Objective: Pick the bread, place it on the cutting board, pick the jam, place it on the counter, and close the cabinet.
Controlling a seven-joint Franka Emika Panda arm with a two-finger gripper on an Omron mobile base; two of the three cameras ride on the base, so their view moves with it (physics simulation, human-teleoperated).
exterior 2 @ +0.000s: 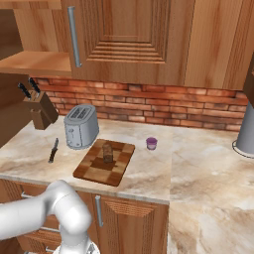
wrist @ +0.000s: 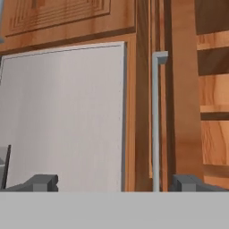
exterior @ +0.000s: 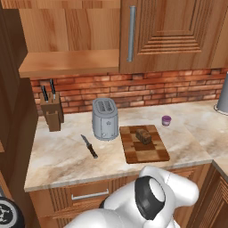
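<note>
Brown bread [exterior: 144, 136] lies on the cutting board [exterior: 133, 153] in the left base view, near the board's far edge. The board is beside the toaster [exterior: 105, 119], close to the front edge of the bench [exterior: 58, 156]. The purple jam [exterior: 166, 120] stands on the bench to the right of the board's right far corner. A knife [exterior: 89, 146] lies left of the board.

From the right base view, the bread [exterior 2: 107, 152] stands on the board [exterior 2: 94, 168], with the jam [exterior 2: 151, 143] apart from it. The cabinet [exterior 2: 129, 34] door above looks shut.

In the hand view, the tool [wrist: 114, 183] has its fingertips [wrist: 42, 182] wide apart, holding nothing, before a vertical grey handle [wrist: 155, 120] on wood.
</note>
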